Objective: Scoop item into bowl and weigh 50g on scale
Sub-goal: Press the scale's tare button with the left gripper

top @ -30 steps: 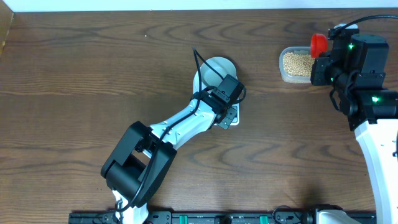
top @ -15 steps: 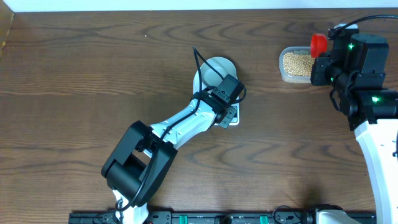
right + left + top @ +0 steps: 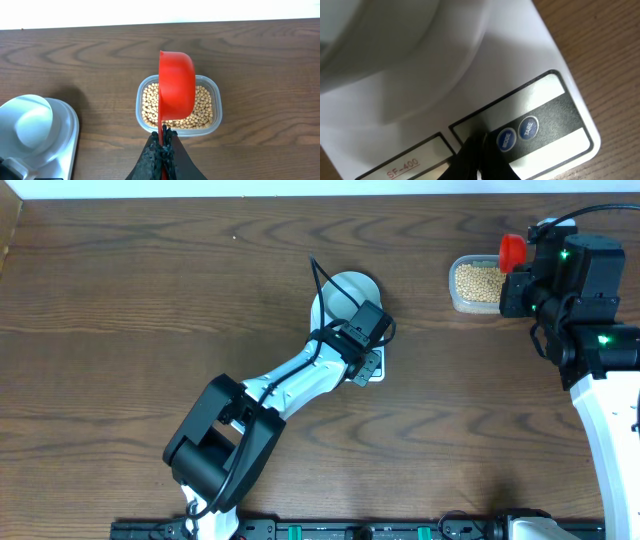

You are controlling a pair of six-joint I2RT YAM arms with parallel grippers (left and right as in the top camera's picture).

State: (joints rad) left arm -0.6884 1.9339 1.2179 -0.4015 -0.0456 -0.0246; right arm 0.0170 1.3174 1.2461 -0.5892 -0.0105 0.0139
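The white scale (image 3: 372, 370) sits mid-table with the pale bowl (image 3: 348, 292) on it. In the left wrist view the bowl (image 3: 385, 45) fills the top left. My left gripper (image 3: 481, 141) is shut and empty, its tips down on the scale (image 3: 540, 65) panel just left of the two blue buttons (image 3: 517, 134). The tan beans (image 3: 202, 107) lie in a clear tub (image 3: 216, 97) at the far right. My right gripper (image 3: 161, 134) is shut on the handle of a red scoop (image 3: 176, 87), which hangs tilted on its side over the tub. The red scoop (image 3: 512, 248) shows above the tub's right end.
The clear tub (image 3: 476, 285) stands near the table's far edge at the right. Bare brown wood lies between scale and tub. The left arm (image 3: 260, 415) stretches from the front edge toward the scale. A black rail (image 3: 320, 530) runs along the front.
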